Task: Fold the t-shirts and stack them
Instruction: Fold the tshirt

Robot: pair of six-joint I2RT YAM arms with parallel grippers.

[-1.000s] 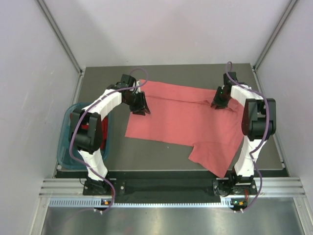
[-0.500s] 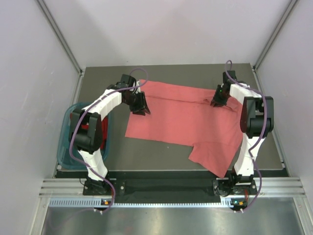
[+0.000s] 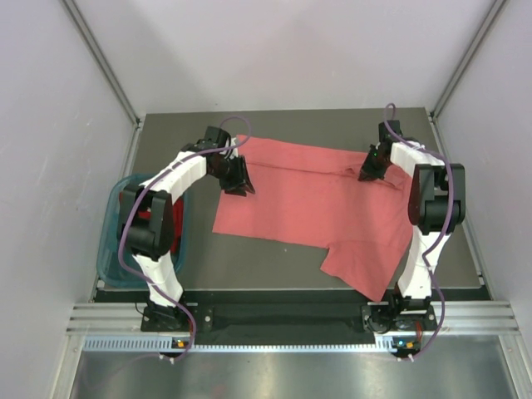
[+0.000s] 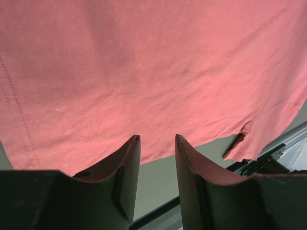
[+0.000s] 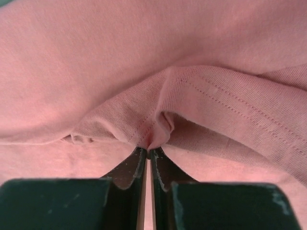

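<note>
Looking down from overhead, the salmon-pink t-shirt [image 3: 307, 195] lies spread across the middle of the dark desk [image 3: 274, 125]. Its far edge runs from the left tool [image 3: 241, 184] to the right tool [image 3: 368, 173], and one part trails toward the near right. That view is too small to show either tool's jaws; the wrist cameras fill this in. The right one shows its two fingers clenched on a small pinched-up ridge of the t-shirt, a stitched hem bunching into folds just above the fingertips. The left one shows its jaws standing apart, released, nothing between them, above the cloth's edge with bare desk beyond; whether they touch the cloth I cannot tell. There the cloth is flat and smooth, with a stitched line down one side. Only the overhead view shows the teal basket [image 3: 106, 249] at the desk's left edge, beside the left arm.
</note>
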